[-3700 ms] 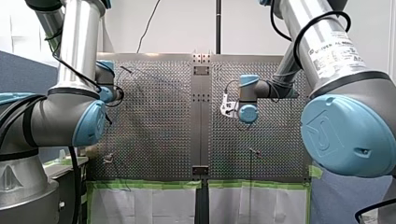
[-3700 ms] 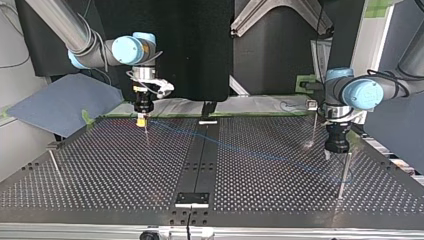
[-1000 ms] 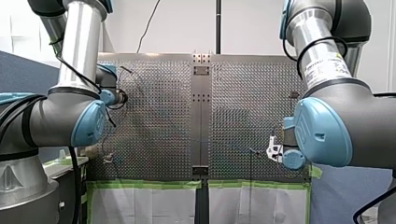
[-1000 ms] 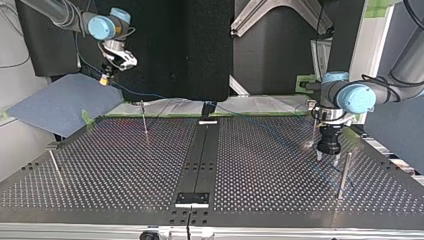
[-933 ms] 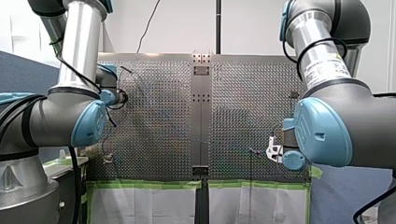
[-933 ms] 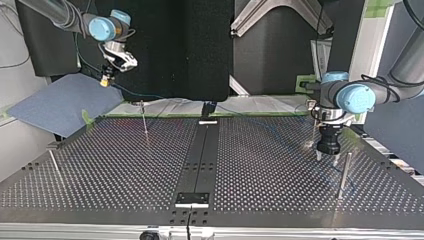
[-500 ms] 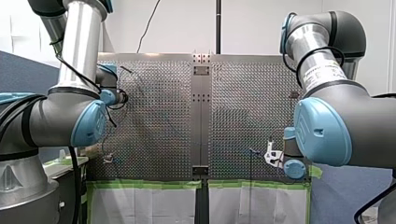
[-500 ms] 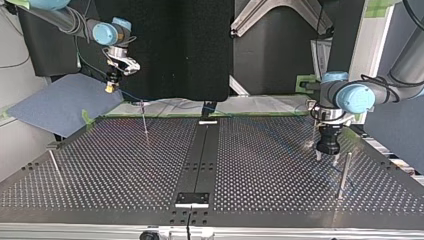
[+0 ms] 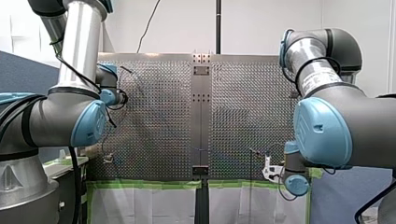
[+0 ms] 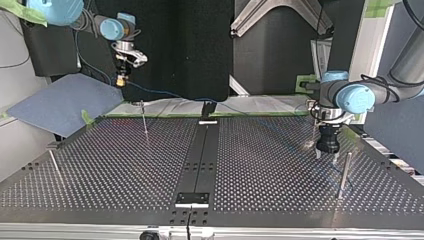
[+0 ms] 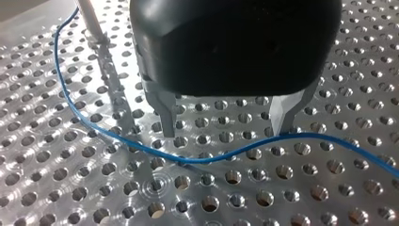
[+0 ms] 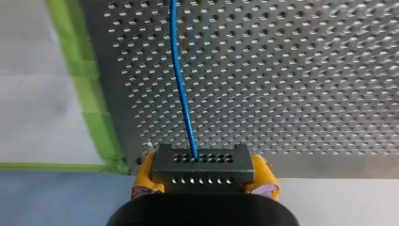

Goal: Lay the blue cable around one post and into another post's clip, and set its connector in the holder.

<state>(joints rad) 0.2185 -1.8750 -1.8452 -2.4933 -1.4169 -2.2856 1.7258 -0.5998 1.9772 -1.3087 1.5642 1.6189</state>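
My right gripper (image 12: 202,186) is shut on the black connector (image 12: 201,165), which sits between its yellow pads. The blue cable (image 12: 181,89) runs from the connector out over the perforated table. In the top view this gripper (image 10: 121,81) hangs high beyond the table's far edge at the left, and the cable (image 10: 160,93) sags from it toward the centre. My left gripper (image 11: 225,129) stands open just above the plate, and the cable (image 11: 211,157) lies on the plate right at its metal fingertips. In the top view it (image 10: 326,154) is at the right, between two posts.
A thin post (image 10: 144,120) stands at the top view's far left and another (image 10: 54,164) nearer. A post (image 10: 342,174) rises right beside my left gripper, a thinner one (image 10: 314,127) behind it. Black holders sit on the centre strip, far (image 10: 208,111) and near (image 10: 192,198).
My right gripper has carried the connector lower in the front view, past the table's near edge. My left gripper has hardly moved.
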